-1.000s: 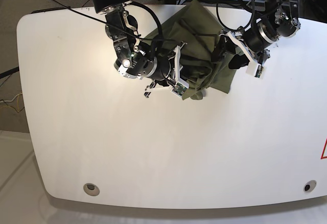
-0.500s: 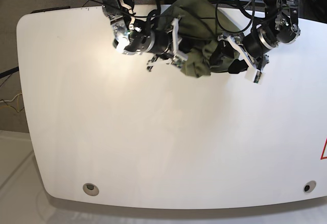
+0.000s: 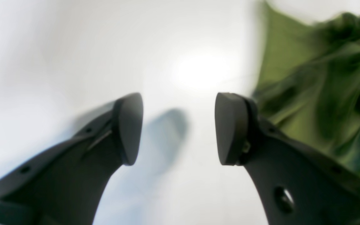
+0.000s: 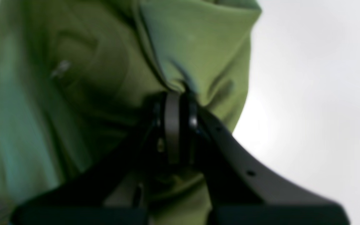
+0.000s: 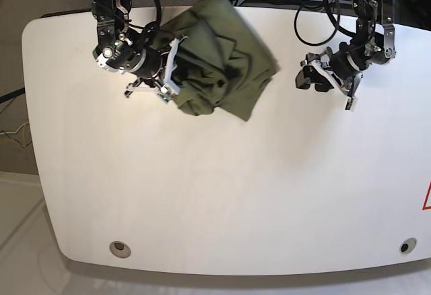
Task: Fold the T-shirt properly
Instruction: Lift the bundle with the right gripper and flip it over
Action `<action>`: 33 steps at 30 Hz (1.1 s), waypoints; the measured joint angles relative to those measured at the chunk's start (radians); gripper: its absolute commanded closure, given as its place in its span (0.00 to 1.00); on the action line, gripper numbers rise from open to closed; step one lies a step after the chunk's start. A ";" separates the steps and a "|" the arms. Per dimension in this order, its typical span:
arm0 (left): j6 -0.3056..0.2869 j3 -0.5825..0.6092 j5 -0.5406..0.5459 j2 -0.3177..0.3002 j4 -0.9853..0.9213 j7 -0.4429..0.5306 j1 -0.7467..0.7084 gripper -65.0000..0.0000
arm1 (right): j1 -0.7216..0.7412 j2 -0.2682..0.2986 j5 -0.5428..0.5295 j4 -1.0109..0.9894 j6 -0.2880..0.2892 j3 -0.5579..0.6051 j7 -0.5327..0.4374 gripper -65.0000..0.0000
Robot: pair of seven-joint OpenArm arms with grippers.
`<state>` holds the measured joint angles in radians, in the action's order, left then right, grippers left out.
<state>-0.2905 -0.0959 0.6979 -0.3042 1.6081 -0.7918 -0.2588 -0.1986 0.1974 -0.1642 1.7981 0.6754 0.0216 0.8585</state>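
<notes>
The left gripper [image 3: 180, 128] has let go; it stands spread and empty over the table [image 5: 222, 194]. The right gripper [image 4: 177, 125], pinching the shirt [image 5: 215, 66], has dragged it toward 10 o'clock. It remains bunched, so I judge folding barely started.

Looks like a robotics lab or test bench rather than a home, judging by a large white table [image 5: 215, 194] with rounded corners filling nearly the whole base view and holding nothing domestic. Two black robot arms [image 5: 121, 46] mounted at the top edge of the frame, upper left and upper right, with loose black cables [image 5: 316, 12] looping behind them toward dark equipment at the upper centre. Round metal fittings [image 5: 120, 247] set into the tabletop at lower left and lower right, part of a red warning triangle [image 5: 427, 199] at the right edge, and grey flooring past the table's left side.
</notes>
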 measured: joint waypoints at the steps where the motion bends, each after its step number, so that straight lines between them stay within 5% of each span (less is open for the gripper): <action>1: -0.010 0.012 -0.002 -0.009 -0.017 0.017 0.005 0.46 | -0.003 0.000 0.002 0.000 -0.005 -0.008 -0.006 0.98; 14: -0.027 0.122 -0.156 0.006 -0.076 0.196 0.039 0.46 | -0.041 -0.017 -0.009 -0.008 0.010 0.000 -0.099 0.97; 18: -0.032 0.191 -0.312 0.013 -0.119 0.349 0.053 0.47 | -0.015 -0.072 -0.001 -0.024 0.005 0.032 -0.083 0.97; 24: -0.018 0.231 -0.391 0.031 -0.132 0.401 0.062 0.50 | 0.029 -0.136 -0.077 -0.032 0.016 0.096 -0.071 0.97; 30: 0.008 0.262 -0.328 0.029 -0.124 0.399 0.063 0.72 | 0.062 -0.152 -0.160 -0.036 0.024 0.074 -0.044 0.98; 33: -0.002 0.260 -0.206 0.042 -0.077 0.264 0.053 0.88 | 0.065 -0.133 -0.166 -0.018 0.017 0.047 -0.039 0.98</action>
<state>-0.2920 0.1638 0.4915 -0.2626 1.5311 -0.5274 -0.2058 -0.1333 0.0643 -0.3298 1.7798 0.6926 0.0689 0.8200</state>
